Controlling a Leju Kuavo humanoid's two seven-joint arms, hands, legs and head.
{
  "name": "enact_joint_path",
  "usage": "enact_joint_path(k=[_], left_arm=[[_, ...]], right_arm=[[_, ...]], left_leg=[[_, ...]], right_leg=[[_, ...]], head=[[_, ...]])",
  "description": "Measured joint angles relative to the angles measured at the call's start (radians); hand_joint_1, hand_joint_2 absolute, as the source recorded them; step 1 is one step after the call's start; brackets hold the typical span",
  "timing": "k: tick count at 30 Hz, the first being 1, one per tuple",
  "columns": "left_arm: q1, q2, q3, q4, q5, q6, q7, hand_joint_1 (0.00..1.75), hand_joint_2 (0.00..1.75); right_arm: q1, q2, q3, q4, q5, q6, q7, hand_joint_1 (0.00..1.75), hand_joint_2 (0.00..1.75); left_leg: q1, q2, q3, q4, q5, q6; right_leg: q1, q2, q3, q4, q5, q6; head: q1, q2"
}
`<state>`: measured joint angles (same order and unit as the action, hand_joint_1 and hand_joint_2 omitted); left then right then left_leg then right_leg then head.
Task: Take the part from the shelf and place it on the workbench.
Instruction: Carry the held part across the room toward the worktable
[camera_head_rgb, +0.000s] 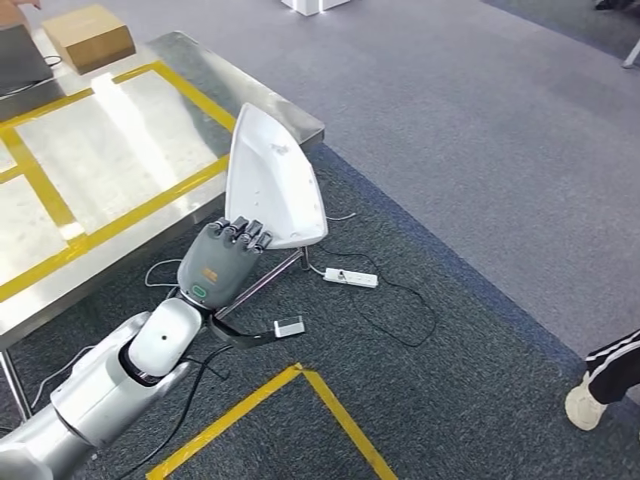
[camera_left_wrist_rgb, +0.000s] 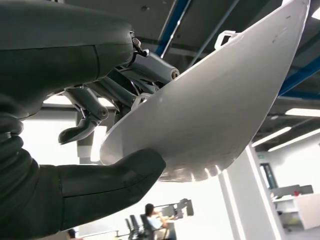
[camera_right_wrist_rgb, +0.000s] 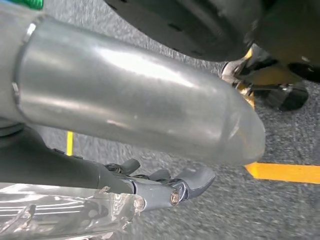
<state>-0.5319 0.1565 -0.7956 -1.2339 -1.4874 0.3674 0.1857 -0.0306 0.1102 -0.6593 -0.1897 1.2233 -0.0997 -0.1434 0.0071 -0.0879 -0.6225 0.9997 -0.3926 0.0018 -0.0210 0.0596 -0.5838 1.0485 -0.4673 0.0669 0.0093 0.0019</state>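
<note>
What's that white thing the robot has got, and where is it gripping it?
The left hand holds a white shell-shaped part by its lower edge, thumb under it and fingers over it.

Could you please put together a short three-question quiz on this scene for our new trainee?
1. True or false: the left hand holds the white curved plastic part.
2. Where is that part relative to the steel workbench marked with yellow tape?
A. lying flat inside the taped rectangle
B. held in the air at the bench's near corner
C. on the carpet
3. Fill in: on the grey carpet beneath the bench corner lies a white ____ with a cable.

Key: 1 true, with the thumb under the part and the fingers over it. 2 B. 3 power strip.
</note>
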Motion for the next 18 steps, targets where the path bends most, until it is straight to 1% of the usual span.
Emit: enact_joint_path(k=[1,2,3,4,5,6,7,8,9,10,11,12,13,14,15,16,17,18], left_arm=[[0.004,-0.007,0.015,0.000,0.000,-0.006,-0.012,1.75,1.75],[0.008,-0.012,0.028,0.001,0.000,-0.012,-0.020,1.75,1.75],[0.014,-0.015,0.040,0.002,0.000,-0.015,-0.026,1.75,1.75],[0.019,-0.017,0.050,0.002,0.000,-0.017,-0.029,1.75,1.75],[0.023,-0.020,0.059,0.003,0.000,-0.018,-0.031,1.75,1.75],[0.024,-0.022,0.066,0.003,0.000,-0.019,-0.032,1.75,1.75],[0.025,-0.025,0.072,0.003,0.000,-0.019,-0.033,1.75,1.75],[0.026,-0.029,0.077,0.004,0.000,-0.020,-0.034,1.75,1.75],[0.028,-0.032,0.080,0.004,0.000,-0.021,-0.035,1.75,1.75],[0.031,-0.034,0.082,0.005,0.000,-0.021,-0.037,1.75,1.75],[0.034,-0.036,0.084,0.005,0.000,-0.022,-0.040,1.75,1.75],[0.036,-0.039,0.087,0.005,0.000,-0.022,-0.044,1.75,1.75],[0.036,-0.042,0.092,0.005,0.000,-0.022,-0.050,1.75,1.75],[0.036,-0.046,0.098,0.005,0.000,-0.022,-0.054,1.75,1.75],[0.034,-0.052,0.104,0.005,0.000,-0.021,-0.057,1.75,1.75],[0.033,-0.056,0.108,0.005,0.000,-0.021,-0.059,1.75,1.75],[0.034,-0.059,0.110,0.005,0.000,-0.021,-0.060,1.75,1.75],[0.035,-0.060,0.112,0.005,0.000,-0.021,-0.061,1.75,1.75]], right_arm=[[-0.001,0.001,0.000,0.000,0.001,0.001,0.000,0.00,0.00],[-0.002,0.001,0.000,0.000,0.001,0.002,0.000,0.00,0.00],[-0.002,0.001,0.000,0.000,0.002,0.002,0.001,0.00,0.00],[-0.002,0.001,0.000,0.000,0.002,0.002,0.001,0.00,0.00],[-0.002,0.000,0.000,0.000,0.002,0.002,0.002,0.00,0.00],[-0.002,0.000,-0.001,0.000,0.002,0.002,0.002,0.00,0.00],[-0.001,0.000,-0.001,0.000,0.002,0.002,0.002,0.00,0.00],[0.000,0.000,-0.001,0.000,0.002,0.002,0.002,0.00,0.00],[0.001,0.000,-0.001,0.000,0.002,0.002,0.002,0.00,0.00],[0.002,0.000,-0.001,0.000,0.002,0.002,0.003,0.00,0.00],[0.002,0.000,-0.001,0.000,0.002,0.002,0.003,0.00,0.00],[0.002,0.000,-0.001,0.000,0.002,0.002,0.004,0.00,0.00],[0.001,0.000,-0.001,0.000,0.002,0.002,0.004,0.00,0.00],[0.000,0.000,-0.001,0.000,0.003,0.002,0.004,0.00,0.00],[0.000,0.000,-0.001,0.000,0.003,0.002,0.004,0.00,0.00],[-0.001,0.000,-0.001,0.000,0.003,0.002,0.004,0.00,0.00],[-0.002,0.000,-0.001,0.000,0.004,0.002,0.003,0.00,0.00],[-0.002,0.000,-0.001,0.000,0.004,0.002,0.003,0.00,0.00]], left_leg=[[0.000,-0.009,-0.004,0.000,0.004,-0.006],[0.001,-0.018,-0.008,-0.002,0.009,-0.012],[0.003,-0.024,-0.010,-0.004,0.012,-0.017],[0.002,-0.016,-0.014,0.000,0.008,-0.022],[0.001,0.001,-0.023,0.019,-0.006,-0.026],[-0.001,0.025,-0.042,0.058,-0.031,-0.029],[-0.002,0.051,-0.069,0.119,-0.064,-0.031],[-0.002,0.065,-0.101,0.190,-0.097,-0.033],[-0.002,0.072,-0.128,0.250,-0.119,-0.033],[-0.002,0.075,-0.141,0.282,-0.125,-0.031],[-0.003,0.076,-0.135,0.276,-0.112,-0.027],[-0.006,0.081,-0.110,0.233,-0.085,-0.021],[-0.011,0.096,-0.072,0.166,-0.054,-0.013],[-0.018,0.119,-0.033,0.097,-0.033,-0.004],[-0.025,0.138,-0.005,0.045,-0.021,0.002],[-0.030,0.151,0.009,0.014,-0.018,0.006],[-0.033,0.151,0.011,0.003,-0.022,0.008],[-0.031,0.139,0.009,0.001,-0.020,0.010]], right_leg=[[-0.001,0.010,0.009,-0.016,-0.001,-0.004],[0.000,0.006,0.010,-0.019,0.000,-0.011],[0.001,-0.004,0.009,-0.018,0.003,-0.018],[0.001,-0.012,0.009,-0.018,0.005,-0.026],[0.001,-0.021,0.009,-0.019,0.007,-0.034],[0.001,-0.031,0.009,-0.020,0.009,-0.041],[0.004,-0.042,0.008,-0.020,0.009,-0.046],[0.006,-0.054,0.008,-0.020,0.008,-0.049],[0.009,-0.067,0.007,-0.020,0.007,-0.050],[0.011,-0.080,0.007,-0.020,0.007,-0.051],[0.013,-0.091,0.007,-0.020,0.006,-0.051],[0.016,-0.102,0.008,-0.020,0.006,-0.052],[0.018,-0.113,0.009,-0.020,0.006,-0.052],[0.022,-0.123,0.010,-0.018,0.004,-0.050],[0.025,-0.132,0.009,-0.017,0.002,-0.047],[0.028,-0.142,0.009,-0.017,0.001,-0.045],[0.031,-0.152,0.009,-0.018,0.000,-0.041],[0.031,-0.163,0.011,-0.020,-0.001,-0.037]], head=[[0.000,0.000],[0.000,0.000],[0.000,0.000],[-0.001,0.000],[-0.004,0.000],[-0.007,0.000],[-0.010,0.000],[-0.012,0.000],[-0.012,0.000],[-0.012,0.000],[-0.012,0.000],[-0.012,0.000],[-0.012,0.000],[-0.012,0.000],[-0.011,0.000],[-0.011,0.000],[-0.011,0.000],[-0.010,0.000]])
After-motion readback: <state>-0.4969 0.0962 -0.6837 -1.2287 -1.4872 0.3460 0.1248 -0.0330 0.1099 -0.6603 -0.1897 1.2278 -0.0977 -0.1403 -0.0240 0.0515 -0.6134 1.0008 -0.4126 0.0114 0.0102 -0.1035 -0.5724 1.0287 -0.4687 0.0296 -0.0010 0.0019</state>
